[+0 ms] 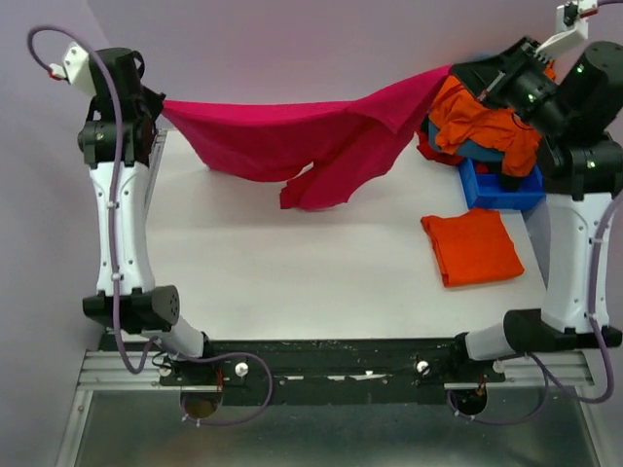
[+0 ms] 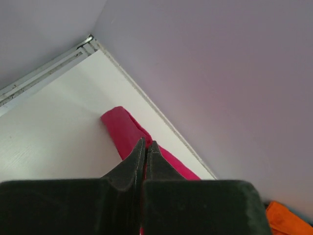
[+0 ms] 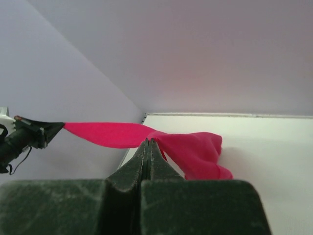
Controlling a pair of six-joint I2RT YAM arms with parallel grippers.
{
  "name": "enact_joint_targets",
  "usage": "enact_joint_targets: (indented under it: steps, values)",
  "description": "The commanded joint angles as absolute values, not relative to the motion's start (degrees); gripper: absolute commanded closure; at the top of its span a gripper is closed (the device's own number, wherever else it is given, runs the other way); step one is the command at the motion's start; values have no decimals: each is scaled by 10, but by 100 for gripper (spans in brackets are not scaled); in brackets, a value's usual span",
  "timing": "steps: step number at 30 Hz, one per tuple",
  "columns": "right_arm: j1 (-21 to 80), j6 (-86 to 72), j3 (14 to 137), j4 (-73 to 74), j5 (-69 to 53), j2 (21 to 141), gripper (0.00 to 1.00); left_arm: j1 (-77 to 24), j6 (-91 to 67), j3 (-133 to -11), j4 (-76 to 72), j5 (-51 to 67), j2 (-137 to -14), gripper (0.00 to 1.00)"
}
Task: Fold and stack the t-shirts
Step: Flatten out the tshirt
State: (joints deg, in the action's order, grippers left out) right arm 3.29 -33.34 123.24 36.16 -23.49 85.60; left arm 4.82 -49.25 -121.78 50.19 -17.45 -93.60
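Observation:
A magenta-pink t-shirt (image 1: 292,136) hangs stretched across the back of the table between both arms, its middle sagging down. My left gripper (image 1: 161,105) is shut on its left end; in the left wrist view the pink cloth (image 2: 122,129) runs out from between the fingertips (image 2: 138,149). My right gripper (image 1: 458,73) is shut on its right end; the right wrist view shows the pink cloth (image 3: 195,149) bunched past the tips. A folded orange t-shirt (image 1: 472,246) lies flat at the right. An unfolded orange t-shirt (image 1: 482,122) lies piled on teal and red cloth.
A blue plastic bin (image 1: 501,187) stands at the back right under the pile of shirts, beside the right arm. The purple back wall (image 1: 311,39) is close behind the stretched shirt. The white table (image 1: 292,272) lies below.

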Motion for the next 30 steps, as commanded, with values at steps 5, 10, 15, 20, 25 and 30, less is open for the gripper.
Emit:
enact_joint_targets:
  steps: [5,10,15,20,25,30]
  values:
    - [30,-280,1171,306,-279,666,99,54,-465,-1186,469,-184,-733,100]
    - [30,-270,1306,385,-209,701,99,54,-458,-1276,489,-194,-758,100]
    - [30,-320,1261,391,-204,808,99,54,-493,-1214,485,-184,-830,100]
    - [28,-359,1239,368,-278,938,99,55,-524,-1086,426,-164,-896,100]
    - [12,-376,1412,360,-311,1045,99,54,-504,-1170,385,-140,-966,100]
    - [-34,-460,1446,226,-370,1076,99,54,-490,-1423,427,-126,-1073,100]
